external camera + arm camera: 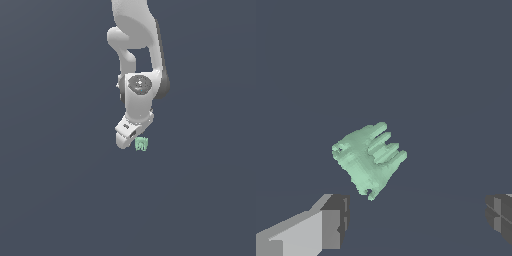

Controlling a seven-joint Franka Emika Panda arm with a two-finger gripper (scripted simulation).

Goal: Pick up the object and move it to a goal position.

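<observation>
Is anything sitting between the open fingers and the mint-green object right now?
Nothing visible. In the wrist view the mint-green object lies apart from both fingers, with only bare grey surface between them and the gripper.

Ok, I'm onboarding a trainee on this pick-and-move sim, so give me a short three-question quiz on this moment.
1. True or false: the gripper is shut on the mint-green object.
2. In the wrist view, the object lies: A) clamped between the fingers, B) beyond the fingertips, untouched, C) out of sight.
3. In the exterior view, on which side of the white hand does the object show?

Key: 1 false, the fingers stand wide apart. 2 B. 3 the exterior view's right.
</observation>
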